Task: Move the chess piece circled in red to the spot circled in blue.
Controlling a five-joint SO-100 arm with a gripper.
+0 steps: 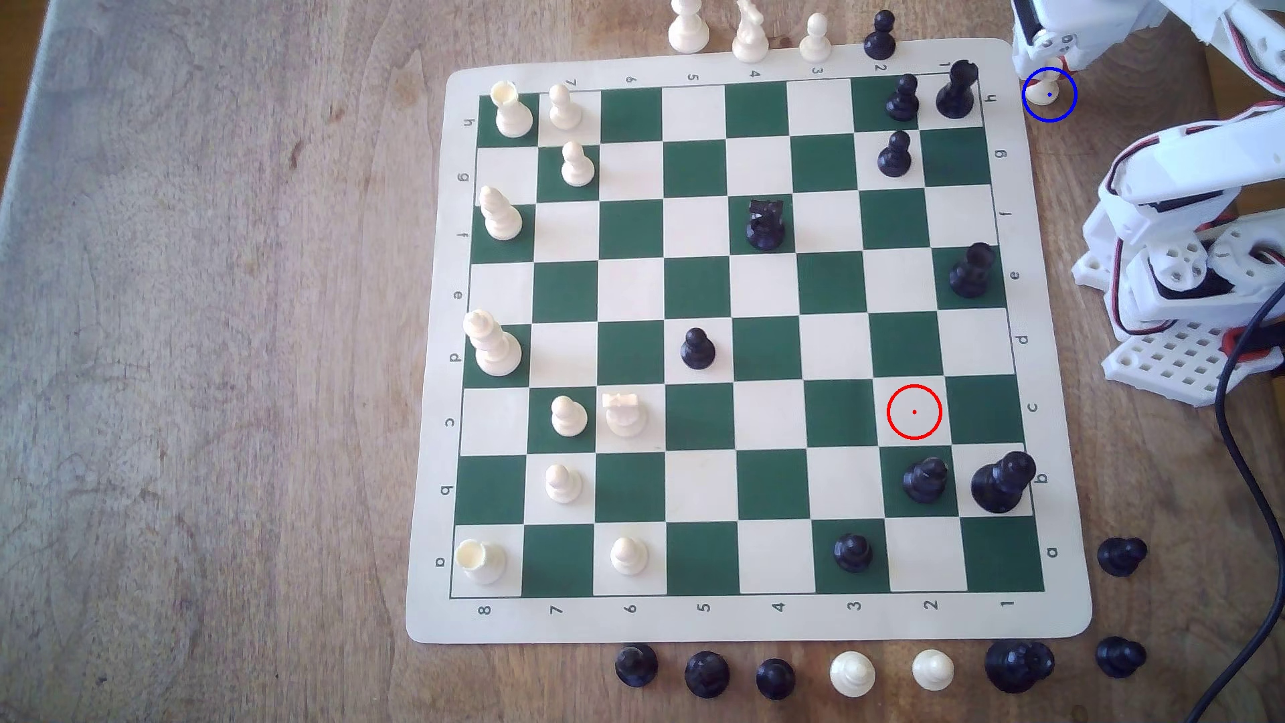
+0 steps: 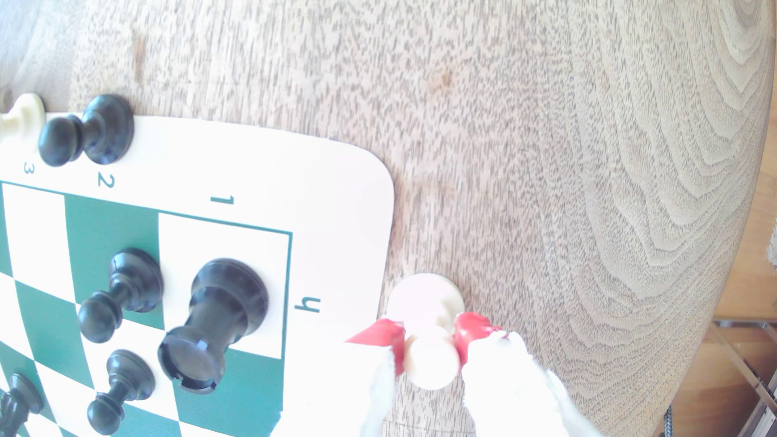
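Observation:
The chess piece (image 1: 1045, 90), a cream-white pawn, stands upright inside the blue ring of the spot (image 1: 1064, 106). That spot is on bare wood just off the mat's corner, at the exterior view's upper right. My gripper (image 1: 1051, 68) comes down on it from above. In the wrist view the red fingertips (image 2: 473, 332) press both sides of the pawn (image 2: 433, 363) below its ball head, so my gripper (image 2: 429, 338) is shut on it. The base is low over the wood; whether it touches I cannot tell. The red circle (image 1: 914, 411) rings an empty cream square.
A black rook (image 1: 957, 89) and black pawns (image 1: 902, 99) stand on the chess mat (image 1: 758, 626) close to the gripper. Captured pieces (image 1: 815, 38) line the mat's far edge and more (image 1: 852, 673) the near edge. The arm's base (image 1: 1182, 278) and a black cable (image 1: 1245, 445) are at the right.

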